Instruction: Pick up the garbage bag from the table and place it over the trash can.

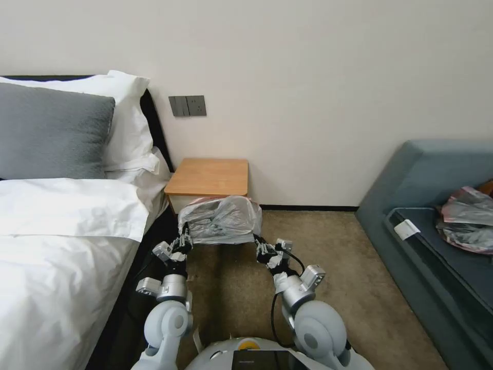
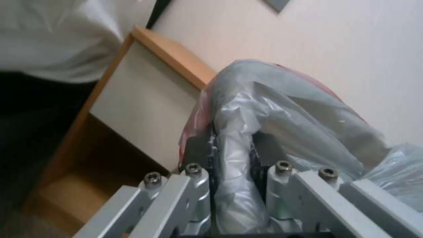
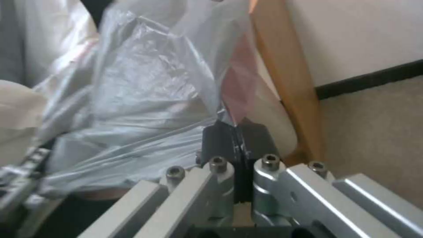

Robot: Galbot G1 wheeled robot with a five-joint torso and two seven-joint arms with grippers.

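The garbage bag [image 1: 221, 220], grey, shiny and wrinkled with a pinkish-red rim, hangs stretched between my two grippers just in front of the table [image 1: 208, 176], a wooden nightstand with a bare top. My left gripper [image 1: 184, 239] is shut on the bag's left edge; in the left wrist view a bunched fold of bag [image 2: 286, 109] runs between that gripper's [image 2: 231, 145] fingers. My right gripper [image 1: 259, 245] holds the right edge. Its black pads [image 3: 222, 142] pinch thin film of the bag [image 3: 141, 86] beside the table's wooden side [image 3: 286, 72]. The trash can is hidden.
A bed [image 1: 61, 231] with white sheets and pillows stands close on the left. A blue-grey sofa [image 1: 436, 205] on the right carries a heap of grey and pink bags [image 1: 467, 221]. Beige carpet [image 1: 334, 267] lies open between them.
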